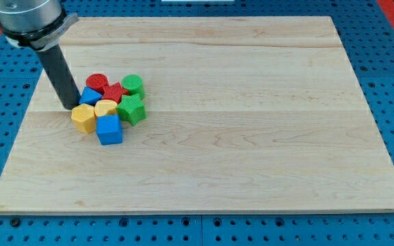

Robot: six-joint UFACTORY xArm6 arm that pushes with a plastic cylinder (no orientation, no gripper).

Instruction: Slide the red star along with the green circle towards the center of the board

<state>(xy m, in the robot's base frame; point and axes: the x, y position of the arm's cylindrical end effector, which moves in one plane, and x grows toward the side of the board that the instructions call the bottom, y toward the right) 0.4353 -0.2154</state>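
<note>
The robot's tip (70, 106) sits at the left edge of a tight bunch of blocks, near the left side of the wooden counter (252, 123). It looks to touch, or almost touch, the blue block (89, 96) and the yellow block (83, 117).

The red star (115, 91) is in the middle of the bunch, w/ the green circle (134, 85) just beside it on the right. Both are far from the center of the board.

Step in hand: prob. the start of the push. The next move likely needs a shove to the right and a bit down, but other blocks are in the way, so they may all go along.

Others in the bunch: a red round block (96, 82) at the top, a pale yellow heart (105, 107), a green star (132, 108) and a blue cube (109, 129) at the bottom.

Blocks look like hard, smooth plastic w/ ridged sides. The counter is pale wood w/ fine grain. The rod is dark and round.

No jaws on this arm, just the rod, so no wide or narrow to tell.
</note>
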